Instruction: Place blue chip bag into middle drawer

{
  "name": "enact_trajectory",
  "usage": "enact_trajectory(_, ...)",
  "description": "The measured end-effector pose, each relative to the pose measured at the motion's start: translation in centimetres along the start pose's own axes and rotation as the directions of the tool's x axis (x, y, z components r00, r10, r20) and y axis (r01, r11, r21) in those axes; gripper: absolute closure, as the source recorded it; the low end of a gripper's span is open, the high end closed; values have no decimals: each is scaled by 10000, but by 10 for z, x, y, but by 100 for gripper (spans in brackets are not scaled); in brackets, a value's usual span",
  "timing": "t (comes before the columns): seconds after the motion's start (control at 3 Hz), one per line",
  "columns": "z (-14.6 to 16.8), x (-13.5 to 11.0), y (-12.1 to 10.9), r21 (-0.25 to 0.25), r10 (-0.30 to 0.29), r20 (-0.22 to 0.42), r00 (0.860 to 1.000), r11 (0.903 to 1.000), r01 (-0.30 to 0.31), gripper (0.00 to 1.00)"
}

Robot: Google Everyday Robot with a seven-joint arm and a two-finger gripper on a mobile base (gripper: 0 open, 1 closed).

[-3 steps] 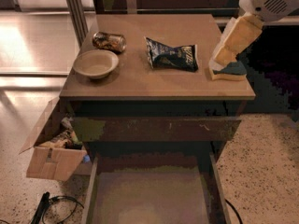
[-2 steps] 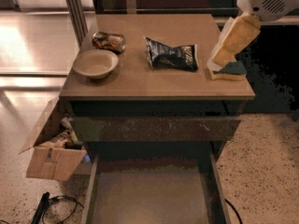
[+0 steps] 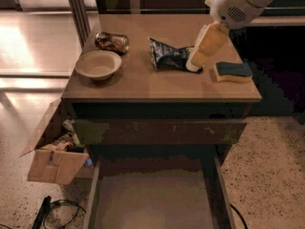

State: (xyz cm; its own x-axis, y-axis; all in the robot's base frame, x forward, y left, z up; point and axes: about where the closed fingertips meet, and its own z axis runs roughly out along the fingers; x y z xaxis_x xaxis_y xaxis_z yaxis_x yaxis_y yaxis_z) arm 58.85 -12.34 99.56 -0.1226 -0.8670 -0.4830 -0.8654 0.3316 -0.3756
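The blue chip bag (image 3: 169, 57) is a dark navy wrinkly foil bag lying flat on the table top, right of centre. My gripper (image 3: 194, 66) hangs from the white arm at the upper right and its tip is at the bag's right end, covering that end. The middle drawer (image 3: 155, 202) stands pulled out at the bottom of the view, with a pale flat floor and thin wooden side walls, and nothing shows in it.
A white bowl (image 3: 98, 64) and a shiny brown can (image 3: 112, 42) sit at the table's left. A blue-topped yellow sponge (image 3: 233, 71) lies at the right edge. A scuffed drawer front (image 3: 159, 131) is above the open drawer. A cardboard box (image 3: 53, 156) and cables (image 3: 52, 213) are on the floor at left.
The arm has swung left from over the sponge to the bag's right end, so the sponge now shows uncovered. The bag and the drawer have not moved.
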Motion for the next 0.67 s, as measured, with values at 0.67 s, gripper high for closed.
enact_trajectory(0.67,77,12,-22,-557,567,838,9949,9971,-521,0)
